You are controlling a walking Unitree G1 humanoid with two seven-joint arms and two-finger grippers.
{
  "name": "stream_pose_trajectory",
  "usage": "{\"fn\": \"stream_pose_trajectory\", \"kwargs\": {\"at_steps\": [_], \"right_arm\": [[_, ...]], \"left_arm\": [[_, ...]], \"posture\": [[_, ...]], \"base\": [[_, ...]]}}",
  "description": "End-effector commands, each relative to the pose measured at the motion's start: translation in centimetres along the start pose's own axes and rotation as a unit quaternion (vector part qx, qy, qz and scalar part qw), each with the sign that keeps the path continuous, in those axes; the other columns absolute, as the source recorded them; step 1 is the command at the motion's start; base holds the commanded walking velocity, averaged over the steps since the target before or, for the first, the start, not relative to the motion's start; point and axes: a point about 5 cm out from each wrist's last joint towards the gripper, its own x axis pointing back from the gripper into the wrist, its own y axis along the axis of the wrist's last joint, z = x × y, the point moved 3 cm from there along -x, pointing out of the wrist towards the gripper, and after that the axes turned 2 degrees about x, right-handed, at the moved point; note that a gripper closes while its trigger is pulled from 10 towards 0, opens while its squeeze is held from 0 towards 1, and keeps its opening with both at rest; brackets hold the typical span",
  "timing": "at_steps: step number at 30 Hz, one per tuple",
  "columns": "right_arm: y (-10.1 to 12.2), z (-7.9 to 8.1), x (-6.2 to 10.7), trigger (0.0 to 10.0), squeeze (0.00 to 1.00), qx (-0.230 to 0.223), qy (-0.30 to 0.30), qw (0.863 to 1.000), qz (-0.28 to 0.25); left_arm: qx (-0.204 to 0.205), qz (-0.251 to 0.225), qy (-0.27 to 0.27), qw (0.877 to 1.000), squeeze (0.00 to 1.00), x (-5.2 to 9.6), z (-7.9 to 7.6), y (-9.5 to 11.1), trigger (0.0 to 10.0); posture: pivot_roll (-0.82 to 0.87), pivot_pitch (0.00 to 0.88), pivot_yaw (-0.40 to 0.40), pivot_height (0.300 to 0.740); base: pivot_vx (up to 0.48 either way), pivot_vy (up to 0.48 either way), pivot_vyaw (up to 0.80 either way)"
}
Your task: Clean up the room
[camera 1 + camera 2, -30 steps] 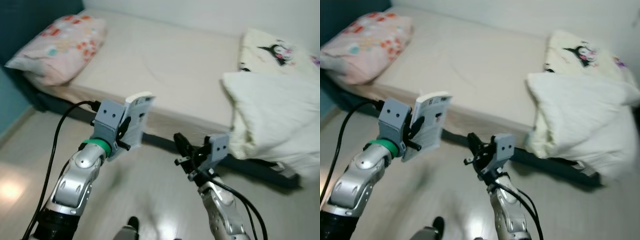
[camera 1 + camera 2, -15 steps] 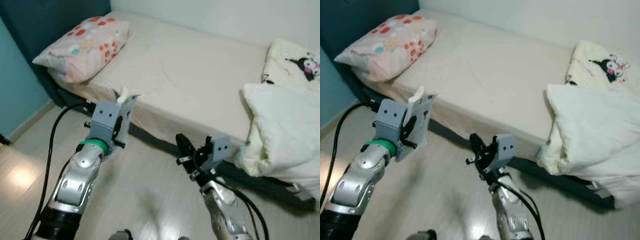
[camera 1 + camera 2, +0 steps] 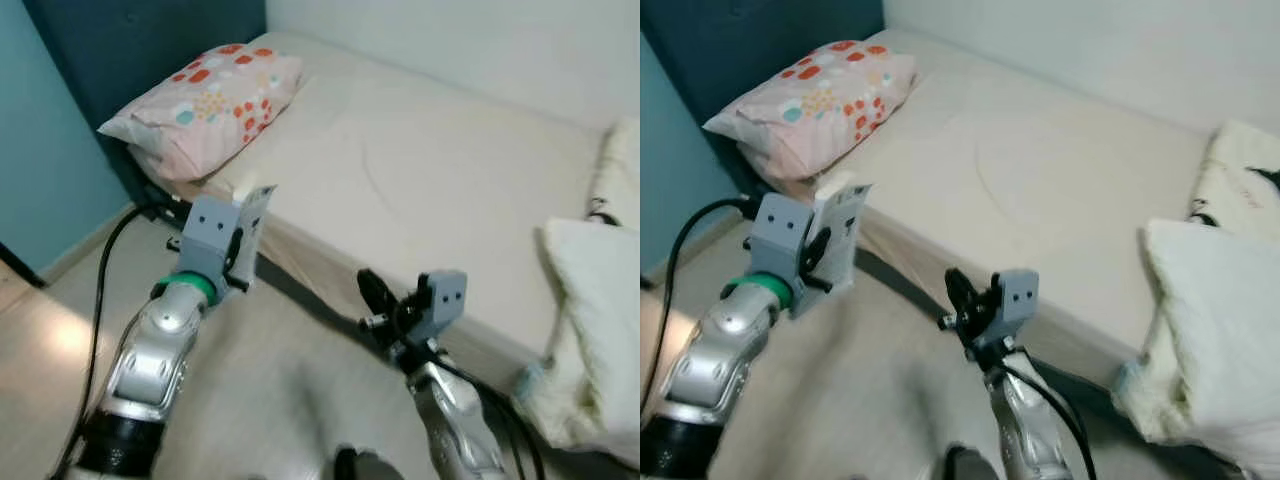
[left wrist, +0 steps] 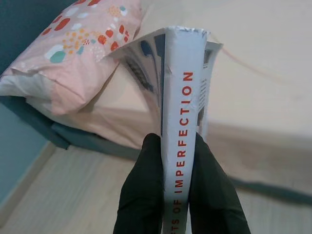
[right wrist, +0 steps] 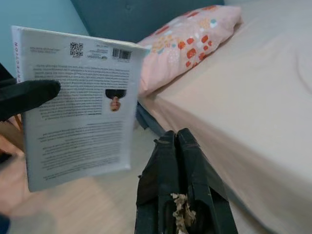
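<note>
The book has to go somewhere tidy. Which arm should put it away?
Probably the left: the left gripper already clamps the book by its spine. The right gripper is shut on nothing, beside the bed.

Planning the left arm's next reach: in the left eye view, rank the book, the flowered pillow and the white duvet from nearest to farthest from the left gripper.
1. Book: clamped in the left gripper.
2. Flowered pillow: beyond it, at the bed's head end.
3. White duvet: far across, on the robot's right.
</note>
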Motion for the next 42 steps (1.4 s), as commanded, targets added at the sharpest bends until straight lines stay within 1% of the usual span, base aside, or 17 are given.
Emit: {"fn": "stream_pose_trajectory", "kwargs": {"at_steps": [1,6,8,23,26,28,31,42], "right_arm": [[-0.2,0.5,0.1,10.0,0.00,-0.013,0.008,1.000,0.001],[-0.2,0.4,0.1,10.0,0.00,-0.007,0.008,1.000,0.002],[-0.2,0.4,0.1,10.0,0.00,-0.007,0.008,1.000,0.003],[-0.1,0.3,0.1,10.0,0.00,-0.002,0.008,1.000,0.003],[-0.1,0.1,0.1,10.0,0.00,-0.006,0.000,1.000,0.002],[0.1,-0.6,0.0,10.0,0.00,-0.003,-0.021,1.000,-0.002],[0.1,-0.9,0.0,10.0,0.00,0.000,-0.032,0.999,-0.005],[0.2,-1.8,0.2,10.0,0.00,0.005,-0.062,0.998,-0.007]], "left_arm": [[-0.011,0.005,0.023,1.000,0.00,0.1,0.9,-0.3,10.0],[-0.006,0.009,0.026,1.000,0.00,0.1,1.0,-0.4,10.0],[-0.006,0.009,0.026,1.000,0.00,0.1,0.9,-0.4,10.0],[-0.009,0.008,0.027,1.000,0.00,-0.2,0.8,-0.3,10.0],[-0.009,0.008,0.027,1.000,0.00,-0.1,0.8,-0.4,10.0],[-0.009,0.008,0.026,1.000,0.00,-0.1,0.8,-0.4,10.0],[-0.009,0.008,0.026,1.000,0.00,-0.1,0.8,-0.4,10.0],[-0.006,0.006,0.021,1.000,0.00,-0.1,0.6,-0.3,10.0]], "posture": [[0.08,0.112,0.010,0.726],[0.08,0.107,0.009,0.726],[0.08,0.107,0.009,0.726],[0.08,0.102,0.010,0.726],[0.08,0.099,0.009,0.726],[0.08,0.099,0.009,0.726],[0.08,0.102,0.010,0.726],[0.08,0.109,0.011,0.726]], "base": [[0.454,0.000,0.00],[0.446,0.000,0.00],[0.439,0.000,0.49],[0.440,0.000,0.70],[0.442,0.000,0.00],[0.442,0.000,0.00],[0.441,0.000,0.00],[0.440,0.000,0.00]]}}
